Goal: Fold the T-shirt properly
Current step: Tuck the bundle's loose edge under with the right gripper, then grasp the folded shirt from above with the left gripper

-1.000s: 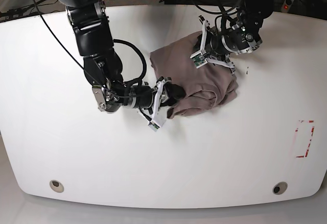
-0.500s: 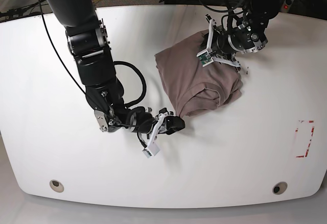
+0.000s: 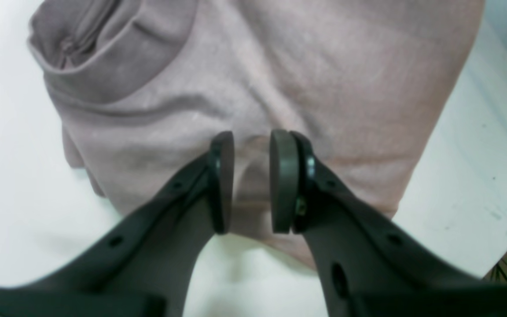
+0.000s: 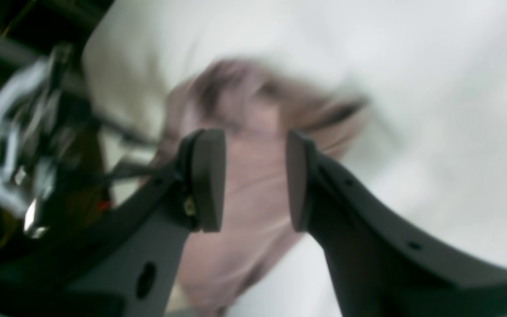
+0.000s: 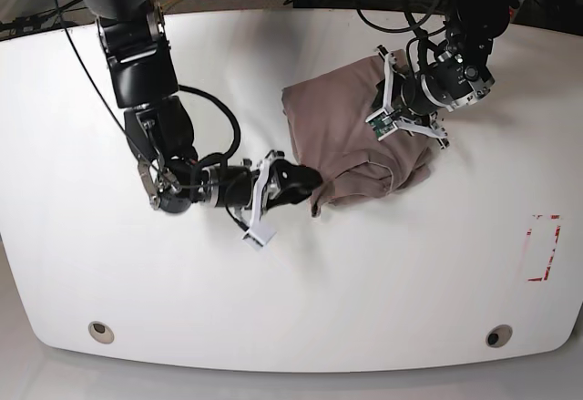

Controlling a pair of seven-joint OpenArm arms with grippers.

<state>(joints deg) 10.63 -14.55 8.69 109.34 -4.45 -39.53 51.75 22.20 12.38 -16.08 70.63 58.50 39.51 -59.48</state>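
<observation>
Base view, change: the right arm's fingers [image 5: 305,179] have risen a little by the T-shirt's 7 o'clock corner.
T-shirt, change: the T-shirt [image 5: 342,136] has kept its bunched, partly folded shape; its lower hem now curls just beside the right arm's fingers.
Left arm, change: the left arm's fingers [image 5: 401,113] have slid a little toward 4 o'clock along the garment's right-hand side.
T-shirt, place: upper middle of the desk, a little toward 1 o'clock from its centre, lying crumpled with a rolled edge at its lower end.
Left fingers, state: in the left wrist view the fingers [image 3: 251,180] stand a narrow gap apart over the T-shirt [image 3: 253,83], a small ridge of cloth showing between the pads; whether they pinch it I cannot tell.
Right fingers, state: in the right wrist view the fingers [image 4: 255,180] are part shut with a gap between them, the T-shirt [image 4: 244,189] blurred beyond.
Desk: the desk [image 5: 291,282] is white and rounded, with two round holes near its front edge, at 7 o'clock [image 5: 101,332] and 5 o'clock [image 5: 497,335].
Marking: a red dashed rectangle [image 5: 543,248] at 4 o'clock.
Room: dark cables and equipment beyond the far edge at 12 o'clock.
</observation>
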